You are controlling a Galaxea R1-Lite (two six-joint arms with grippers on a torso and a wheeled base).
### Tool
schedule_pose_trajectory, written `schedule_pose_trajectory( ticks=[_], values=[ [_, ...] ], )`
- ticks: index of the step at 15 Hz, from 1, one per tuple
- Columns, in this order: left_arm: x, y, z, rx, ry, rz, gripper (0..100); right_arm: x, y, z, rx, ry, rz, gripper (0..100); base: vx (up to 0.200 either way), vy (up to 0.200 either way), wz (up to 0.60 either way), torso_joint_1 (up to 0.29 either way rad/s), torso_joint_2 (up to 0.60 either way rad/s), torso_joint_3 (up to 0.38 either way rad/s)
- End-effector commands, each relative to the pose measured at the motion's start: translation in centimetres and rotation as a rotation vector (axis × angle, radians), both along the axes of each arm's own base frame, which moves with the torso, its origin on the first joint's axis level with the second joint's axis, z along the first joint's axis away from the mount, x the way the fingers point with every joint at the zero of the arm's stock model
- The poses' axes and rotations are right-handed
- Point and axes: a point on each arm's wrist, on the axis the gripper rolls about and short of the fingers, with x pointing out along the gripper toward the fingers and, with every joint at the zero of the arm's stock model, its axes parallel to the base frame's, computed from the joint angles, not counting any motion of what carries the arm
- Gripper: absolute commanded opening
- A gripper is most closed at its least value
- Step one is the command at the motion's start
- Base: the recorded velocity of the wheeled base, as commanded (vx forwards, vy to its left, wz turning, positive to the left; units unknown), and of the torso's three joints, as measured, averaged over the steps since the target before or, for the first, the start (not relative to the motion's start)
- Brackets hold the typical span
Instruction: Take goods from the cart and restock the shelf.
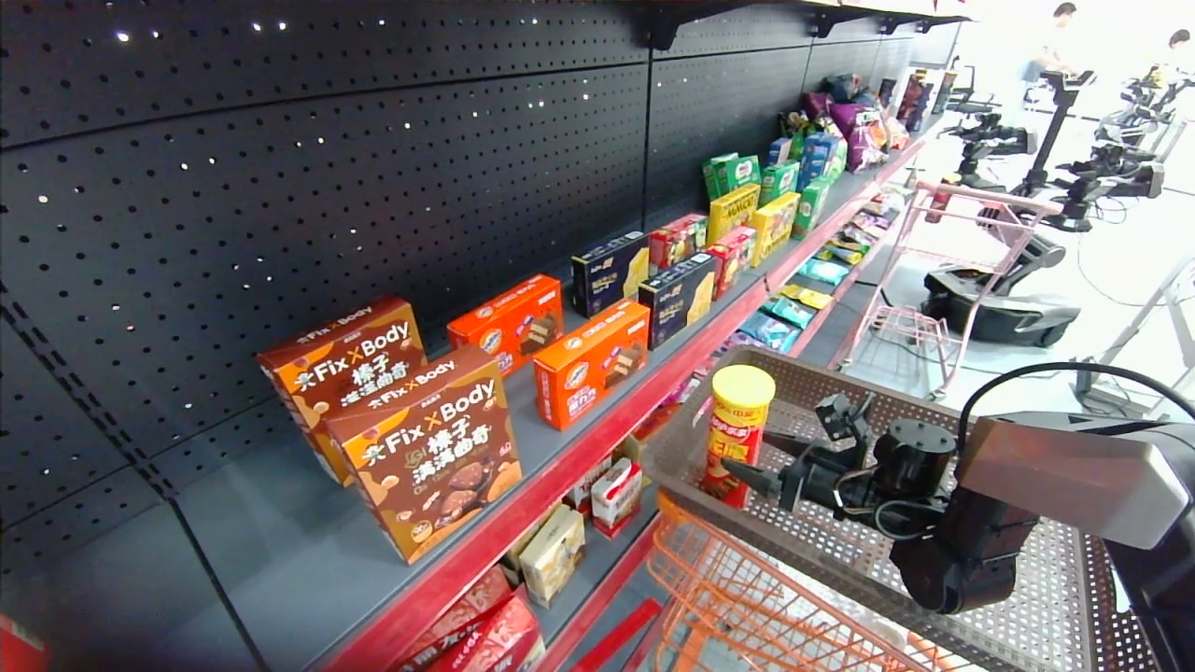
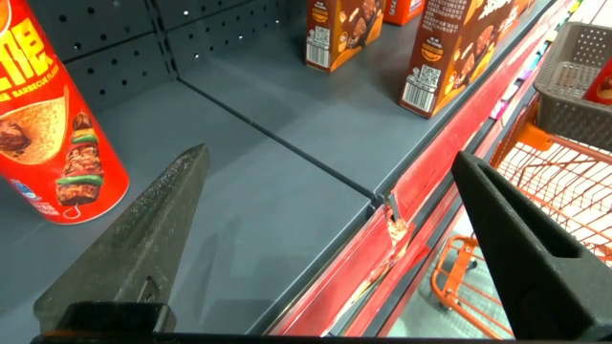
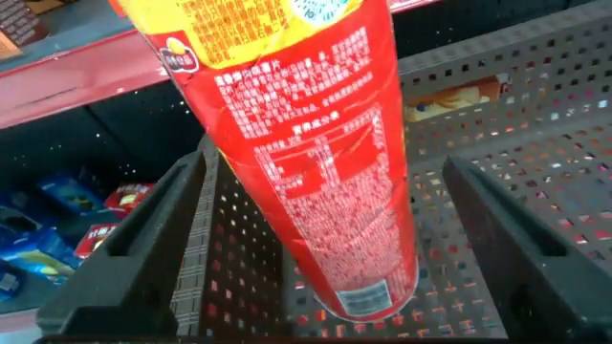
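One chip can [image 1: 738,425] upright in cart [image 1: 805,553], right tool [image 3: 320,182] straddling.

The right arm [image 1: 943,551] is black, with a pale grey cover on its upper part. It comes in from the low right side and stretches out to the left, with its wrist about level. The black right claw [image 1: 761,459] at its tip has two dark fingers [image 3: 134,248] spread wide. The black left claw [image 2: 330,158] points about level, and its two pointed grey fingers [image 2: 143,239] are wide apart too.
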Motion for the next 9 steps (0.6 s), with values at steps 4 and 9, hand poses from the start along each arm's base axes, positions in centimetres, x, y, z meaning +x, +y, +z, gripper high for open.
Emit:
schedule_pose_trajectory(
  ticks=[4,9],
  values=[
    [0.00,0.00,-0.01,-0.001,0.000,0.000,100,0.80,0.21,-0.44,0.004,-0.015,0.003,100,0.000,0.000,0.00,0.000,0.00,0.000],
    [0.00,0.00,0.01,-0.001,-0.002,0.000,100,1.09,0.59,-0.52,0.002,-0.031,0.011,100,0.000,0.000,0.00,0.000,0.00,0.000]
  ],
)
